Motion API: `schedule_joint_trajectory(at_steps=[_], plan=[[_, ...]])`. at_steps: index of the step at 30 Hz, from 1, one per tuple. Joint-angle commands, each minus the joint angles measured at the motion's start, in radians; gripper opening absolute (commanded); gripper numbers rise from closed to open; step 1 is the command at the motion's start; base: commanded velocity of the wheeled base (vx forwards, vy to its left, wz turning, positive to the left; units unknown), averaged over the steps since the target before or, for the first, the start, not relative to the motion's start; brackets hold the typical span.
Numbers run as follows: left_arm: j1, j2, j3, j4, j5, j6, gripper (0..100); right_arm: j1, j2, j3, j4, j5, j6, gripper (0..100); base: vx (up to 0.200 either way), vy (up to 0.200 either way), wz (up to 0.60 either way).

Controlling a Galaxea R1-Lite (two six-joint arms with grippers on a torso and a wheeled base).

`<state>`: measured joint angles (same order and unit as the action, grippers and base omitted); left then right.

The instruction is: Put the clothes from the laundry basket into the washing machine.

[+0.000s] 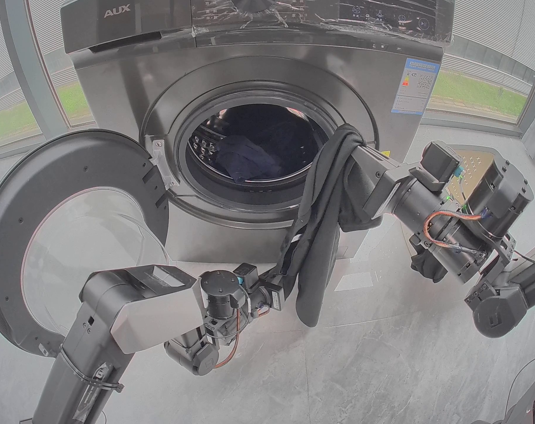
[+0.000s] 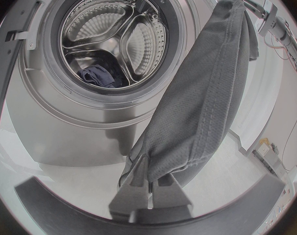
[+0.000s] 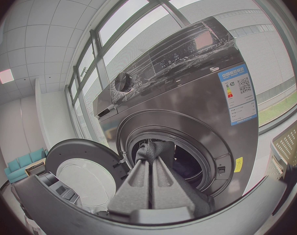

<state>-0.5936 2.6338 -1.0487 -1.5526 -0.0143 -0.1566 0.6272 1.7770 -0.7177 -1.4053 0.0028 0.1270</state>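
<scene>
Washer (image 1: 120, 89), print as we log it:
- pale brand logo (image 1: 116, 12) on the drawer front, left
- small white symbols (image 1: 390, 14) on the film-wrapped panel (image 1: 314, 1), right
- blue label (image 1: 416, 86) with coloured bars and a QR code (image 3: 245, 85), right front
- yellow sticker (image 3: 238, 164) right of the door opening; we cannot read its print

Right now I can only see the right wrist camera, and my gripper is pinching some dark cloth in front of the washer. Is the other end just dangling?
Observer: No. The left gripper is shut on the lower end of the dark garment.
Operator: Is anything in the drum?
Observer: Yes. A dark blue piece of clothing lies at the bottom of the drum.
Operator: Is my end inside?
Observer: Not that I can see. The right gripper is at the right rim of the washing machine opening, and most of the dark garment hangs outside, down the front.
</scene>
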Motion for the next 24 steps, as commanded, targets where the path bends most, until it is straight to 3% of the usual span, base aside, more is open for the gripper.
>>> schedule_joint_trajectory(at_steps=[1, 6, 11, 15, 20, 24], plan=[[0.032, -0.049, 0.012, -0.008, -0.001, 0.000, 0, -0.006, 0.001, 0.014, -0.004, 0.000, 0.000, 0, 0.000, 0.000, 0.00], [0.077, -0.225, 0.161, -0.009, -0.010, 0.002, 0, -0.011, -0.005, 0.044, -0.004, 0.003, 0.000, 0, 0.000, 0.000, 0.00], [0.117, -0.442, 0.375, -0.008, -0.078, 0.009, 0, -0.012, -0.008, 0.057, -0.015, 0.002, 0.010, 0, 0.000, 0.000, 0.00], [0.169, -0.607, 0.524, -0.008, -0.092, 0.017, 0, -0.012, -0.007, 0.066, -0.044, -0.001, 0.019, 0, 0.000, 0.000, 0.00], [0.250, -0.772, 0.579, -0.006, -0.098, -0.008, 0, -0.009, 0.004, 0.095, -0.050, -0.003, 0.022, 0, 0.000, 0.000, 0.00], [0.259, -0.833, 0.592, -0.006, -0.119, -0.006, 0, -0.014, 0.013, 0.099, -0.061, -0.004, 0.022, 0, 0.000, 0.000, 0.00]])
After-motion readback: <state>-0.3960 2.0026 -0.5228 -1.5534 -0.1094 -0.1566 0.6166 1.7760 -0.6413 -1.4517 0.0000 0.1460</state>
